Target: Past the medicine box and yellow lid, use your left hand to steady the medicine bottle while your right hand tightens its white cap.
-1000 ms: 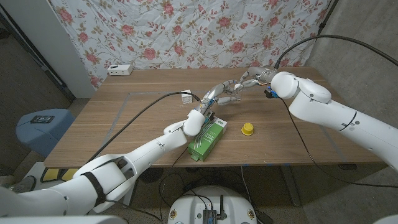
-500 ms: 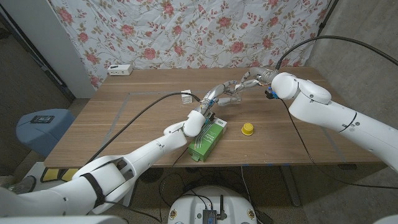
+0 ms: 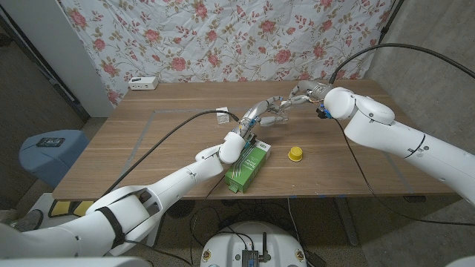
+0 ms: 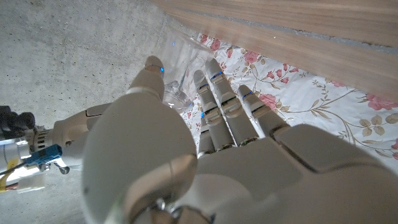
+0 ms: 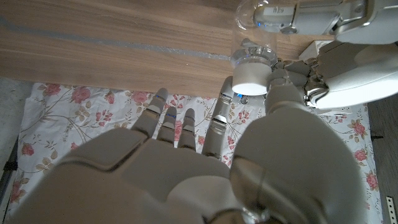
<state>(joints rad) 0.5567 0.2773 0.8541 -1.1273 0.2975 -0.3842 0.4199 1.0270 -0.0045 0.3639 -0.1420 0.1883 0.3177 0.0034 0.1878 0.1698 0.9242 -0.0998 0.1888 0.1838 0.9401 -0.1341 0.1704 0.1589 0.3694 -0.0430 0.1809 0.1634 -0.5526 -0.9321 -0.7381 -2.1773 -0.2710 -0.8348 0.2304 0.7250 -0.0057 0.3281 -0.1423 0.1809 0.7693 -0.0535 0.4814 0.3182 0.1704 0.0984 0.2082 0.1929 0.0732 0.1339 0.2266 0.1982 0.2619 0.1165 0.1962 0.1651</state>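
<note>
Bottle: clear medicine bottle [image 3: 272,117] is held up in the air just above the centre of the head frame, past the box and lid, between the two hands.
Cap: white cap [image 5: 250,79] is sitting on the bottle's top, touched by the right hand's fingertips [image 5: 225,87] in the right wrist view.
Left hand: left hand [image 3: 256,115] is wrapping its fingers around the bottle from the left.
Right hand: right hand [image 3: 292,100] is reaching in from the upper right, pinching the cap.
Box: green medicine box [image 3: 247,166] is lying below centre, beside the left forearm.
Lid: yellow lid [image 3: 295,153] is resting right of the box, apart from it.
Table: wooden table [image 3: 148,141] is carrying a white power strip [image 3: 143,83] at upper left.
Backdrop: floral cloth [image 3: 223,37] is hanging across the top.
</note>
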